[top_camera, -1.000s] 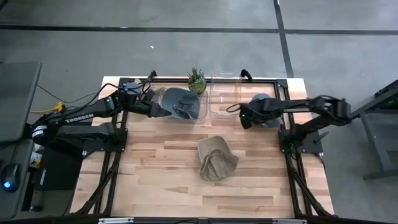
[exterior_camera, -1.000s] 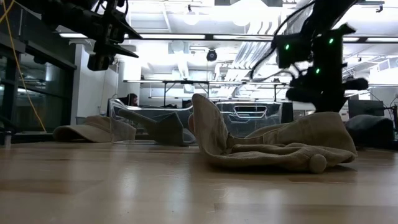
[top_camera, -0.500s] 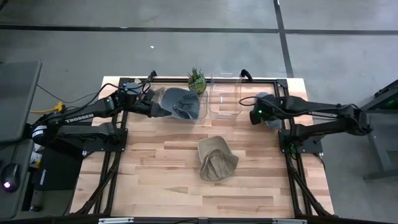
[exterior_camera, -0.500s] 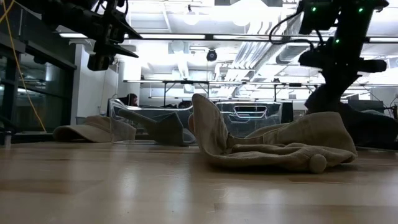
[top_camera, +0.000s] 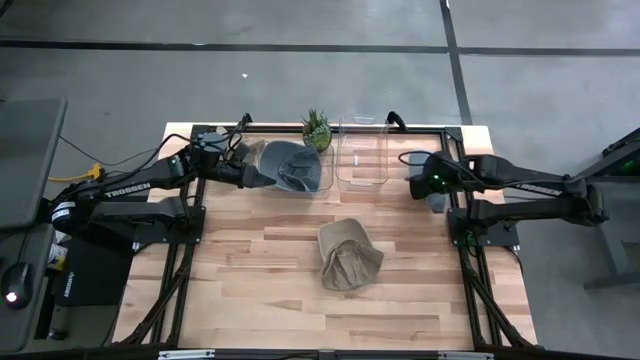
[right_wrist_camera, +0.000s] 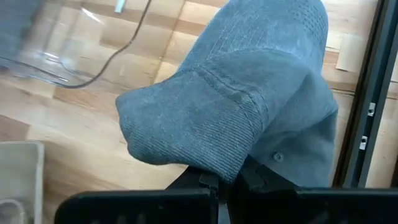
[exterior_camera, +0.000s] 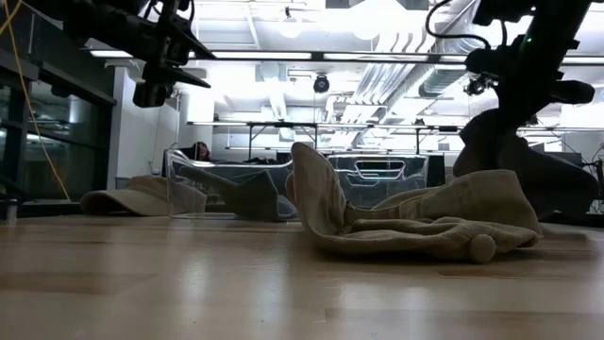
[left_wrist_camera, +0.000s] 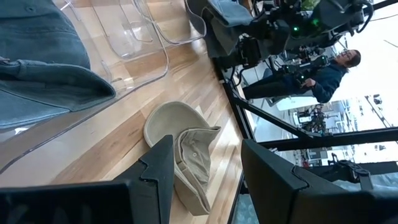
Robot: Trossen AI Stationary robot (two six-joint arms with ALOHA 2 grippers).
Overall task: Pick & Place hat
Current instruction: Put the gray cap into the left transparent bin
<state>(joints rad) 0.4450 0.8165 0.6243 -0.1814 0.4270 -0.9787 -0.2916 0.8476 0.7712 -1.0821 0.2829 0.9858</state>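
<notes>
A grey-blue hat (right_wrist_camera: 249, 93) hangs from my right gripper (right_wrist_camera: 227, 180), which is shut on it at the table's far right (top_camera: 432, 185). In the low view this hat (exterior_camera: 500, 156) shows as a dark mass under the arm. A beige hat (top_camera: 348, 255) lies crumpled on the table's middle. Another grey-blue hat (top_camera: 290, 168) lies inside the left clear bin (top_camera: 322, 182). My left gripper (left_wrist_camera: 205, 180) stands open above the table beside that bin, with nothing between its fingers. My right gripper pinches a folded edge of the grey-blue hat (right_wrist_camera: 231, 163) between its two fingers, coming steeply from above. The cloth bulges out over the fingertips and hides the place of contact. The hat droops below the gripper; whether its lower end rests on the table, I cannot tell.
A second clear bin (top_camera: 362, 160) stands to the right of the first, at the far edge. A small green plant (top_camera: 317, 128) stands behind the bins. A tan cap (exterior_camera: 142, 196) lies left of the bins. A person (left_wrist_camera: 329, 71) is beyond the table's right side.
My right gripper has risen and drawn back toward the table's right edge, tipping more steeply downward and staying shut. The grey-blue hat has come up with it from where it lay flat on the table at the far right.
</notes>
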